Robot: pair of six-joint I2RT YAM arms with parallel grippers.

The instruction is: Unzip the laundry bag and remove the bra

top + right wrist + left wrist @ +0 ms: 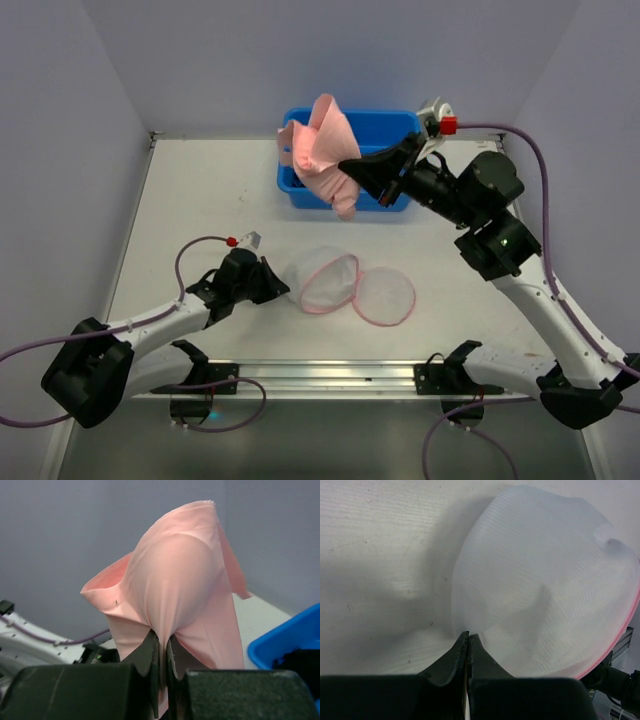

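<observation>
laundry bag (535,595): fine translucent mesh | bra (175,590): smooth matt cloth | tub (380,118): probably glossy plastic

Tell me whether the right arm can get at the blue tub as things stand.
Probably yes. The right gripper, shut on the pink bra, looks raised above the blue tub, with nothing between them. The left gripper is far off, on the laundry bag.

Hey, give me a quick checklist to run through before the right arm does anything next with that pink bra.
1. Right claw shut on the bra: ok.
2. Bra fully out of the laundry bag: ok.
3. Bra above the blue tub: ok in the top view; its height above the tub, cannot tell.
4. Left claw pinching the bag's mesh: ok.
5. Bag's round flap lying open: ok.
</observation>
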